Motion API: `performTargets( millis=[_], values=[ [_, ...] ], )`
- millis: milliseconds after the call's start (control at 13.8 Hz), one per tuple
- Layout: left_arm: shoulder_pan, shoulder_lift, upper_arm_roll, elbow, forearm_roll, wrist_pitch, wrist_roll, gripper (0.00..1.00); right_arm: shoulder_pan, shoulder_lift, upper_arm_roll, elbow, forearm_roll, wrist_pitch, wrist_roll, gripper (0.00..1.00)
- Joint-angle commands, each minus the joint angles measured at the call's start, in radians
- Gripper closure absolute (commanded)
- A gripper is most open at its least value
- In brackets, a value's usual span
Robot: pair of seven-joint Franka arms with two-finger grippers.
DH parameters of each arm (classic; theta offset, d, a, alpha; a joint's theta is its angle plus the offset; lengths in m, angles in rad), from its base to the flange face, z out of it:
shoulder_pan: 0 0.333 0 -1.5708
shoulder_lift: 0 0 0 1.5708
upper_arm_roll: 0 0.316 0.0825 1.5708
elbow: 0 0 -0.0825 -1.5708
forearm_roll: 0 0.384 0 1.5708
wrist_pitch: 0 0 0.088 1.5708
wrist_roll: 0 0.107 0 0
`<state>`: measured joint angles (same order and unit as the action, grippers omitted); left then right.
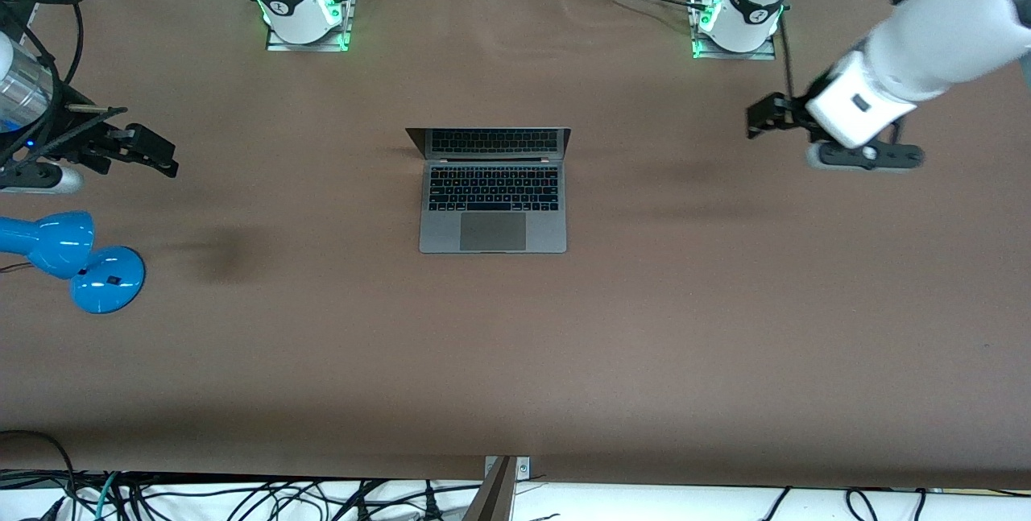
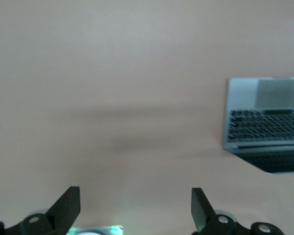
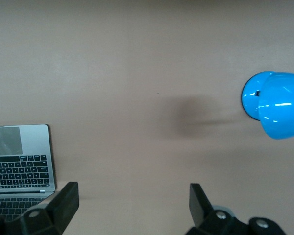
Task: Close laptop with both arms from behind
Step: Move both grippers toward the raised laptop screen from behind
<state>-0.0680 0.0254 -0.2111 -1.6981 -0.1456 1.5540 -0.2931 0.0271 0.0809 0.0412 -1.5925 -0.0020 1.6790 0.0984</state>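
Note:
The space-grey laptop (image 1: pixel 492 207) stands open in the middle of the table, its screen tilted up on the side toward the arm bases. My left gripper (image 1: pixel 757 120) hangs open and empty over bare table toward the left arm's end, well apart from the laptop. In the left wrist view the gripper (image 2: pixel 135 200) is spread wide and the laptop (image 2: pixel 264 122) sits at the edge. My right gripper (image 1: pixel 161 155) hangs open and empty over bare table toward the right arm's end. The right wrist view shows its spread gripper (image 3: pixel 134 198) and the laptop's corner (image 3: pixel 19 161).
A blue desk lamp (image 1: pixel 72 259) lies on the brown table (image 1: pixel 515 360) at the right arm's end, nearer to the front camera than the right gripper; it also shows in the right wrist view (image 3: pixel 277 103). The arm bases (image 1: pixel 302 2) (image 1: pixel 737 14) stand along the table's edge.

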Motion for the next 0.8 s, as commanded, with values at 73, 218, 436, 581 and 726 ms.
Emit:
performTargets(
  millis=[73,218,436,581,726],
  values=[
    [0.001,0.056,-0.097,0.014,-0.095,-0.005,-0.129,0.00,0.065,0.013,0.009,0.020,0.020,-0.033,-0.016,0.00],
    [-0.004,0.079,-0.157,0.014,-0.103,0.046,-0.155,0.00,0.125,0.014,0.009,0.020,0.020,-0.044,-0.012,0.00],
    [-0.007,0.096,-0.229,0.014,-0.100,0.104,-0.279,0.00,0.213,0.048,0.009,0.020,0.058,-0.045,0.003,0.07],
    [-0.015,0.123,-0.254,0.014,-0.100,0.118,-0.336,0.01,0.247,0.063,0.009,0.020,0.120,-0.047,0.085,0.14],
    [-0.032,0.140,-0.269,0.015,-0.100,0.133,-0.402,0.09,0.298,0.068,0.009,0.017,0.168,-0.045,0.220,0.18]
  ],
)
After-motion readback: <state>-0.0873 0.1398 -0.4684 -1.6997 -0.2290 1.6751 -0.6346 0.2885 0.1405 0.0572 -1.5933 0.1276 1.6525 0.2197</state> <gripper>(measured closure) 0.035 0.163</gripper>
